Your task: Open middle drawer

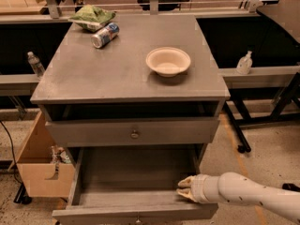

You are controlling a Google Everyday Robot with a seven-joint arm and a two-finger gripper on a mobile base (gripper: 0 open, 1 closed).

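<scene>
The middle drawer (136,172) is pulled out and its front is cut off by the bottom edge, so only a sliver shows. The gripper (185,189) sits at the drawer's right front corner, and its arm (248,193) runs out of view to the right. The slot (133,110) under the surface (122,74) is too dark to read. The can (104,35) has a blurred label, and the cardboard box (40,172) holds bits too small to tell.

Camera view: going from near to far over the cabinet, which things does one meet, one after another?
The gripper, at the right front corner of the pulled-out middle drawer → knob of the partly open drawer above → bowl → can lying on its side.
</scene>
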